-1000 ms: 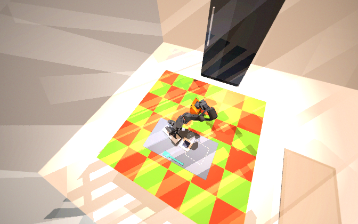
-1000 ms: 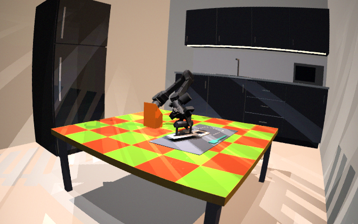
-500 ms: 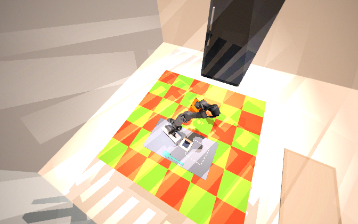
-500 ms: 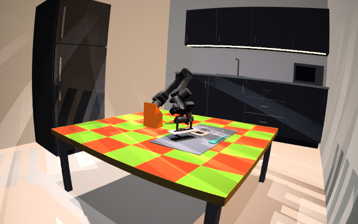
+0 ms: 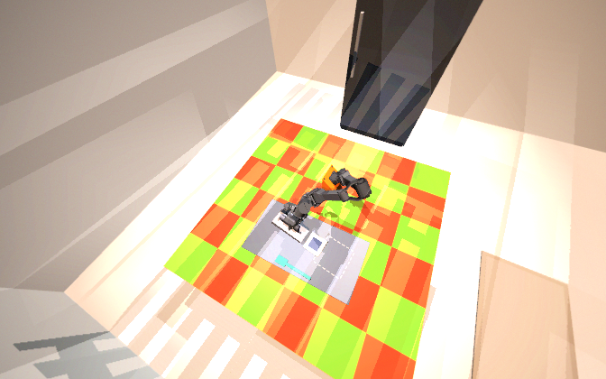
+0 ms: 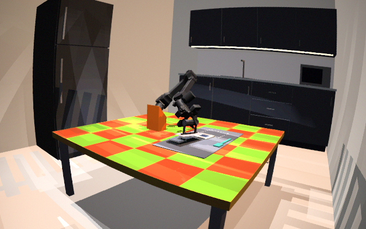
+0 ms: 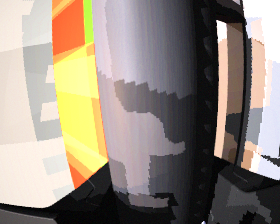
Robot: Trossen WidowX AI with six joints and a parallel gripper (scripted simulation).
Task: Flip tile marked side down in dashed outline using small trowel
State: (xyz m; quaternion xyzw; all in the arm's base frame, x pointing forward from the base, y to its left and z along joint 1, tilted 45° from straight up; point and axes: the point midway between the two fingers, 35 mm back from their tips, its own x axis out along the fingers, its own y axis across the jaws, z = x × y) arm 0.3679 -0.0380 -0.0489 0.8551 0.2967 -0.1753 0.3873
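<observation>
"How far along is it?"

"At an early stage, I'd judge. The gripper (image 5: 292, 225) (image 6: 189, 133) (image 7: 156, 156) is clenched on what I take to be the small trowel (image 5: 277, 222) (image 6: 188, 136) (image 7: 146, 125): thick dark handle, long pale blade. It hangs just above the grey mat (image 5: 258, 240) (image 6: 195, 150)."

"And the tile (image 5: 315, 243) (image 6: 206, 136)?"

"Flat on the mat, just beside the blade's end. Its bluish square, framed in white, faces up; that seems to be the marked side, so it isn't turned."

"Is it inside the dashed outline (image 5: 326, 269) (image 6: 222, 136)?"

"No, at its near edge; I can't tell whether they overlap. A teal tool (image 5: 280, 260) (image 6: 218, 144) lies apart, untouched."

"What's left?"

"Flipping the tile into the outline, setting the trowel down off it, letting go and moving clear."
</observation>
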